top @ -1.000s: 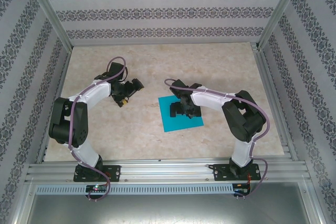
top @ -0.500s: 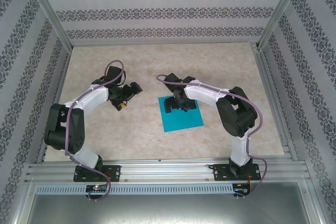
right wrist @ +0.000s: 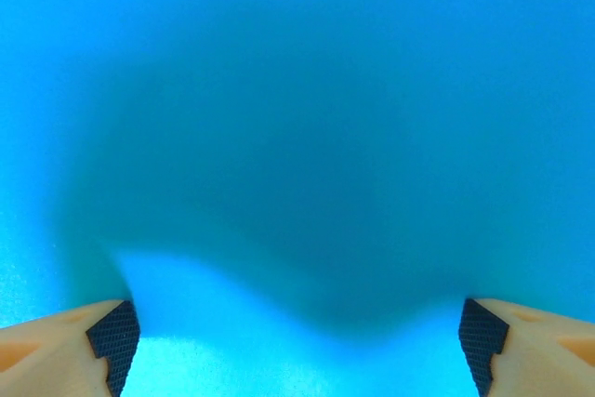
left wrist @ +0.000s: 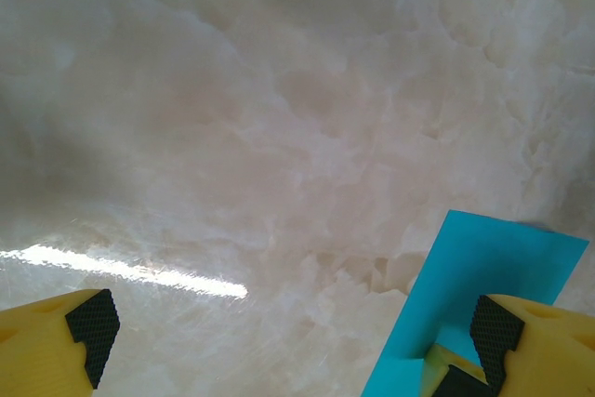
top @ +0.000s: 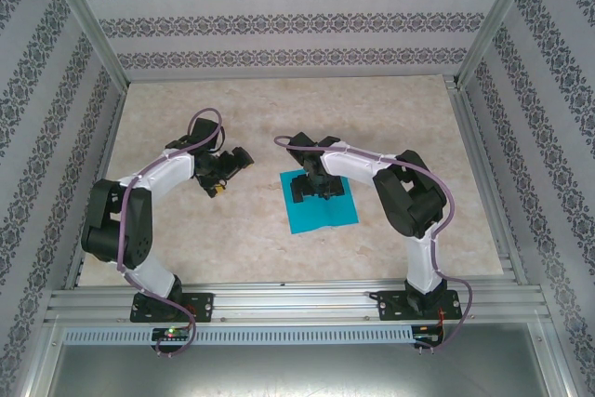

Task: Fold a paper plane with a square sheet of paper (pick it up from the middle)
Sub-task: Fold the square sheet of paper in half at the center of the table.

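Sheet (top: 323, 217) is lying flat and unfolded on the tabletop (top: 279, 109), so I am judging every fold as outstanding. I am positioning the right end effector (right wrist: 297, 332) over its middle, jaws wide, gripping nothing. The left end effector (left wrist: 293, 327) is hovering wide just beside it. I am seeing no containers.

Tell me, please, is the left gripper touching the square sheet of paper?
Apart: top view shows bare table between left gripper and square sheet of paper.
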Motion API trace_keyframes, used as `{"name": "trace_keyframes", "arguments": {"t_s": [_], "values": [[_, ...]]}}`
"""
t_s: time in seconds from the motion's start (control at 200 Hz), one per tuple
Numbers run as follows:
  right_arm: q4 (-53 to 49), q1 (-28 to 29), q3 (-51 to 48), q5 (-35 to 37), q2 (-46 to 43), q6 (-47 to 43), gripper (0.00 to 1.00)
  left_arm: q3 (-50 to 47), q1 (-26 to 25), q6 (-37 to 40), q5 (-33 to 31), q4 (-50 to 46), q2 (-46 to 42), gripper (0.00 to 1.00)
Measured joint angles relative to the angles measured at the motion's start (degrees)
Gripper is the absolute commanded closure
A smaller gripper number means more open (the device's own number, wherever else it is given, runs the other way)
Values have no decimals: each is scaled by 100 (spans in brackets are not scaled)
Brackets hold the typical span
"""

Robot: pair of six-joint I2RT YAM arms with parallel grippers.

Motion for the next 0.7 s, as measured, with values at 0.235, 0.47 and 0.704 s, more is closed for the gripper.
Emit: {"name": "trace_keyframes", "arguments": {"t_s": [0.235, 0.47, 0.704], "values": [[105, -74, -92, -39, -57, 83, 20, 59, -13, -15, 0, 9, 118, 0], [481, -286, -396, -533, -326, 136, 56, 13, -127, -105, 243, 393, 120, 0], [2295, -529, -1419, -2590, -1198, 660, 62, -610, -175, -278, 625, 1427, 94, 0]]}}
